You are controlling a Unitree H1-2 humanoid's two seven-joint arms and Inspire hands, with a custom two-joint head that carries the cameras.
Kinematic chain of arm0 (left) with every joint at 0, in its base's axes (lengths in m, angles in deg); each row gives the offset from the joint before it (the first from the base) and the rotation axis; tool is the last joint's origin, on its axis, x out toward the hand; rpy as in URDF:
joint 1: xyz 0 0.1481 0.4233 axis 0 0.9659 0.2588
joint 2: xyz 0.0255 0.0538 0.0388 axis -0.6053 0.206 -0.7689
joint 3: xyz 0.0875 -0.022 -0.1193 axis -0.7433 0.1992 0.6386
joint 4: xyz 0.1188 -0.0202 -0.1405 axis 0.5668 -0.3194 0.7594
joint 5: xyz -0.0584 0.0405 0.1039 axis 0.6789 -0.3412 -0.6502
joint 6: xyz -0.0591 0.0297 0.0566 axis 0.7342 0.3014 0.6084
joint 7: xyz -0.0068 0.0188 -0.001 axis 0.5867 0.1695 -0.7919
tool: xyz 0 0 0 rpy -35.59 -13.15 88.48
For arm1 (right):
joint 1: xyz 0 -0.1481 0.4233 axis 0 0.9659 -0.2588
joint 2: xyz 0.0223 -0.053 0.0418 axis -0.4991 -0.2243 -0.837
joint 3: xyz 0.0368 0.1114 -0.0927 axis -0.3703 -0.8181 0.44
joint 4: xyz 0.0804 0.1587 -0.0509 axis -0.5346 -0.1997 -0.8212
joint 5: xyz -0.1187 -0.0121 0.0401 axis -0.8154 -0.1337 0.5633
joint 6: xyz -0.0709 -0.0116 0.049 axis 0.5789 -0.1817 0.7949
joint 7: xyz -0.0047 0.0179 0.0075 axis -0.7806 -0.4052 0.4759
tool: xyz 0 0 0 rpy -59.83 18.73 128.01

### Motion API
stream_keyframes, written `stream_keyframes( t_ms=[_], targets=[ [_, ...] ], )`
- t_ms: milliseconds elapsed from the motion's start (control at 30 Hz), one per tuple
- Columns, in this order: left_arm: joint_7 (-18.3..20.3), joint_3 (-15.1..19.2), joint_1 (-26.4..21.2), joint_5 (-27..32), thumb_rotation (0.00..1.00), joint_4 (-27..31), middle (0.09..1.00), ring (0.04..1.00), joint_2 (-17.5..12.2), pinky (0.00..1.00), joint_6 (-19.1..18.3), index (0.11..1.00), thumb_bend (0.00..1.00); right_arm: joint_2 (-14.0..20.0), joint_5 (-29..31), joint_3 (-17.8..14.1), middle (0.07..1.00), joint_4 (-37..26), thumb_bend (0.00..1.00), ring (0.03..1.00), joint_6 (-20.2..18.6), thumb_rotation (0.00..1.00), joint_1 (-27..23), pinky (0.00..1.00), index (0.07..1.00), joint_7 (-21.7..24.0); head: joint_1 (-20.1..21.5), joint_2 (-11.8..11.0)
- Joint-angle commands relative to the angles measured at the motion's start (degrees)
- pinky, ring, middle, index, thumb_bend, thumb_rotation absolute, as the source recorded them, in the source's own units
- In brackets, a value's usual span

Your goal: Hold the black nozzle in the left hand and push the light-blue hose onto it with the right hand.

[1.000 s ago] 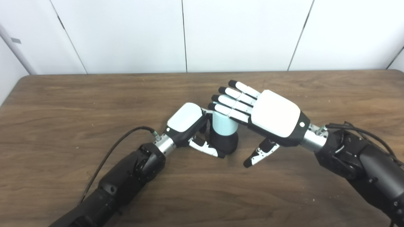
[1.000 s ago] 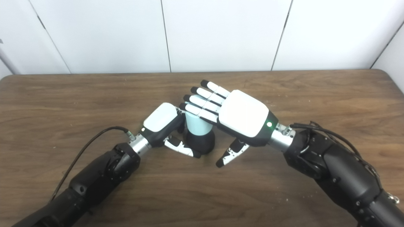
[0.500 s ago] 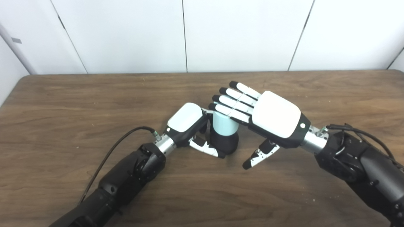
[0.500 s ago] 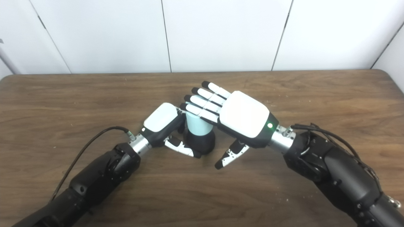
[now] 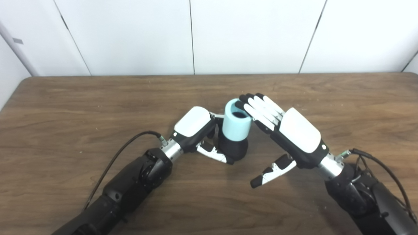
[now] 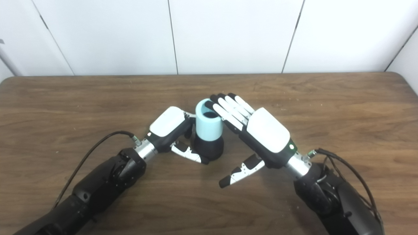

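Observation:
The black nozzle (image 5: 232,148) stands upright on the wooden table (image 5: 65,104) near the middle. A short light-blue hose (image 5: 235,125) sits over its top, open end up. My left hand (image 5: 196,129) wraps the nozzle from the left, its thumb across the nozzle's front. My right hand (image 5: 287,133) is flat and open just right of the hose. Its fingertips (image 5: 248,101) lie at the hose's upper right rim, and its thumb hangs free below. In the right eye view the hose (image 6: 209,125) and the right hand (image 6: 261,135) stand the same way.
A black cable (image 5: 120,153) runs from my left wrist over the table. White wall panels (image 5: 248,36) rise behind the table's far edge. Small crumbs dot the wood at the right.
My right hand has come off the top of the hose and pulled back toward me and to the right. The hose's open top now shows. The left hand kept its hold.

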State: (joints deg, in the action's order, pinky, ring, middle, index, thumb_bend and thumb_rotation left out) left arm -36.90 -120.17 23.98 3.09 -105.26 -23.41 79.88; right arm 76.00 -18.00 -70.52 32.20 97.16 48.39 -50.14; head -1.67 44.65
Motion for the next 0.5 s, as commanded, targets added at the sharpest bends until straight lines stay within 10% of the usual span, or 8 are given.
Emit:
stream_keyframes(
  t_ms=[0,467],
  targets=[
    [10.33,-4.3,6.65,-3.25,0.43,-3.7,0.373,0.337,-1.67,0.28,-2.48,0.424,0.63,-0.69,-0.46,-4.31,1.0,-2.63,0.83,1.0,-0.54,0.81,-1.79,1.0,1.0,-2.61,-0.07,0.01],
    [11.04,-3.94,6.9,-2.15,0.47,-2.91,0.369,0.329,-2.5,0.27,-1.81,0.372,0.69,-5.16,4.52,-12.59,1.0,1.16,0.79,1.0,-0.91,0.9,1.61,1.0,1.0,-3.42,-0.59,-0.71]
  ],
)
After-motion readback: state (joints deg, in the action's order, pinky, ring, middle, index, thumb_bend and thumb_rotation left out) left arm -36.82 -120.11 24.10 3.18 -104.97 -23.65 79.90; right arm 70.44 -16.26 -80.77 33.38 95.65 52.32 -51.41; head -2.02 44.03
